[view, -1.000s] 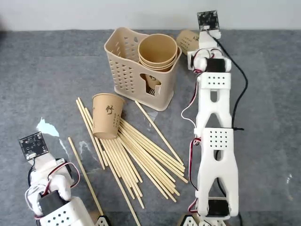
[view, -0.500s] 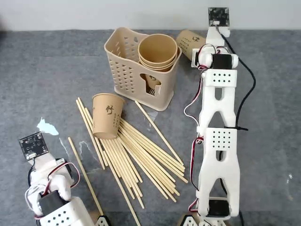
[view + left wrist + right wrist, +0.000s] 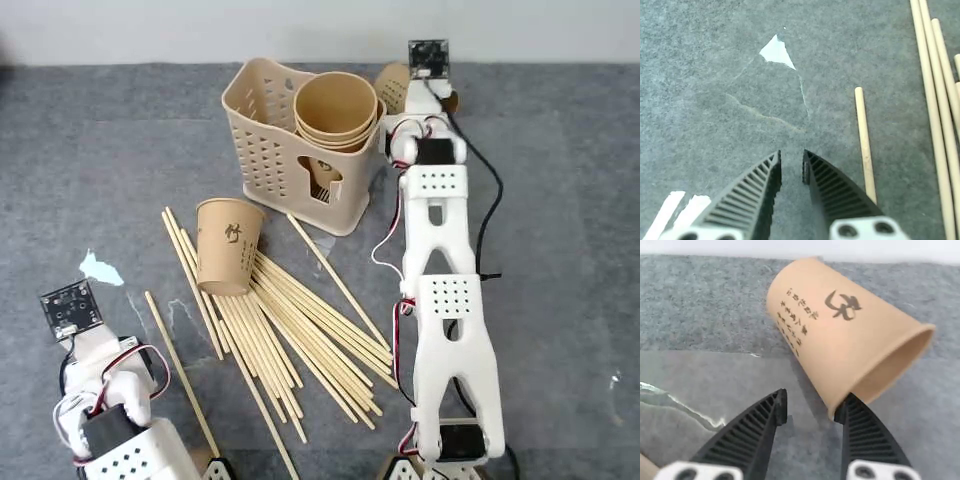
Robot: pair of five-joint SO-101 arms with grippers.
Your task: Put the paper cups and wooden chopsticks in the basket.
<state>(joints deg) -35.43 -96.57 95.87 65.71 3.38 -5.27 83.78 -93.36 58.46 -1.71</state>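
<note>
Paper cups lie in three spots. A stack of cups [image 3: 335,105] is already nested in the basket [image 3: 262,150] at the far middle of the table [image 3: 560,200]. A cup [image 3: 228,245] lies on its side, mouth to the far side, on the far left end of the chopsticks [image 3: 300,325], which fan out loose toward the near right. A fallen cup [image 3: 844,335] lies on its side just right of the basket.

The right gripper [image 3: 812,402] is at that fallen cup's mouth. Its fingers are spread and hold nothing, and one tip is right at the rim. The left gripper [image 3: 791,157] hangs over bare table at the near left beside a loose chopstick [image 3: 864,135]. Its fingers are only narrowly parted and empty.

The fallen cup looks light and thin-walled, likely to roll at a nudge and to dent under a hard squeeze. The rim is probably the best hold, with one finger inside and one outside, closed gently. The chopsticks look stiff, smooth and slim, so they may slip or roll. Mid-length, a few at a time, seems safest.
</note>
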